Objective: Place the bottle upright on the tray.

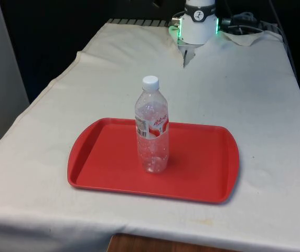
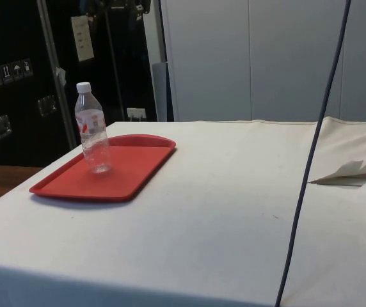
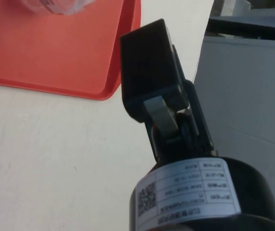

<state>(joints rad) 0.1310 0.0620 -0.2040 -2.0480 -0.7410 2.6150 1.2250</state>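
Black two-finger pincer [image 3: 164, 103] shows in the wrist view, seen side-on above the white-clothed bench [image 3: 56, 159]; cannot tell if it is wide or narrow, nothing seen in it. It hangs apart from the tray, just past the tray's rounded corner. Flat red plastic tray [image 1: 202, 168] with a raised rim lies on the near half of the bench, at mid-width in the front view. Clear plastic bottle [image 1: 152, 131] with a white screw cap and a red-and-white label stands upright on the tray, a little towards the front view's left of the tray's middle. Side view: bottle [image 2: 92, 135] vertical, base flat on the tray [image 2: 132, 167]. White arm base [image 1: 199, 21] sits at the bench's far end. A dark cable [image 2: 314, 153] crosses the side view.
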